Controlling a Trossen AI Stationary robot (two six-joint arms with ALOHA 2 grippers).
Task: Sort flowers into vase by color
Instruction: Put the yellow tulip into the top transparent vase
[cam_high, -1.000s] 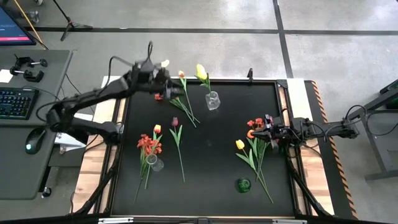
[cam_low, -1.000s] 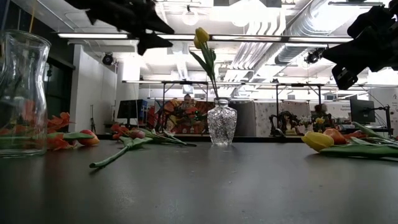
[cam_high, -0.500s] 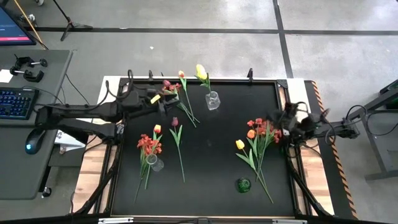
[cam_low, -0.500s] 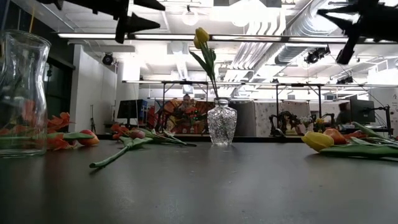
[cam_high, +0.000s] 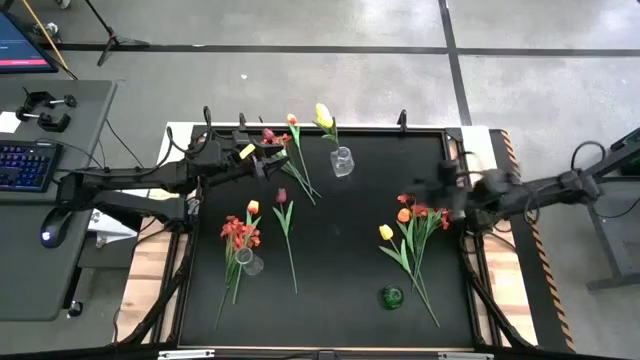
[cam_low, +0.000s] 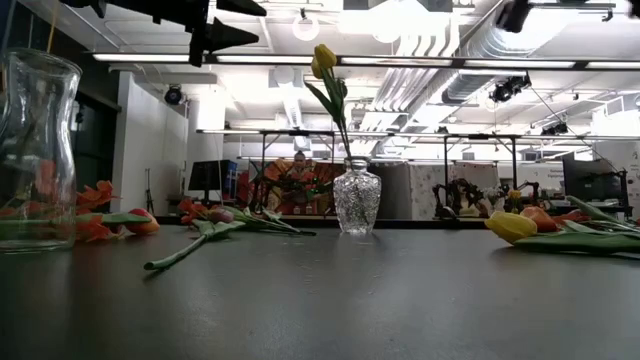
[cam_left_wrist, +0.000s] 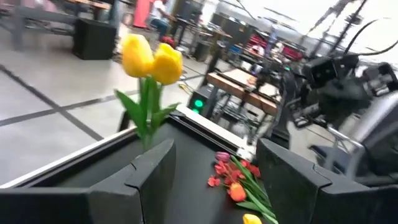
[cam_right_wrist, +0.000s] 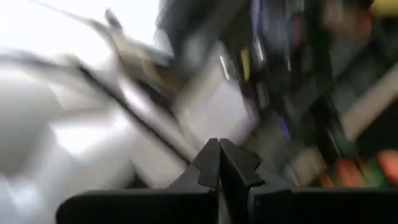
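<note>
Yellow tulips (cam_high: 323, 114) stand in a small clear vase (cam_high: 342, 160) at the table's far side. A red bunch (cam_high: 238, 232) lies flat beside a glass vase (cam_high: 250, 262) at the near left. Maroon and orange tulips (cam_high: 288, 150) and a single maroon one (cam_high: 284, 212) lie flat on the left. Red, orange and yellow tulips (cam_high: 410, 222) lie flat on the right. My left gripper (cam_high: 268, 160) hangs open and level, high over the far-left tulips, with nothing between its fingers (cam_left_wrist: 214, 155). My right gripper (cam_high: 432, 195) is shut and bare (cam_right_wrist: 217, 149), raised above the right-hand tulips.
A small green vase (cam_high: 391, 297) stands near the front right. In the low view the big glass vase (cam_low: 35, 150) fills the left edge and a yellow tulip head (cam_low: 512, 226) lies at the right. The black mat's middle (cam_high: 340, 240) is bare.
My left gripper has swung from the table's far-left corner toward the near edge, staying open and high, then held still. My right gripper has risen from the right-hand tulips, rolling as it climbed, and stays shut; in the low view it has left through the top. The flowers have not moved.
</note>
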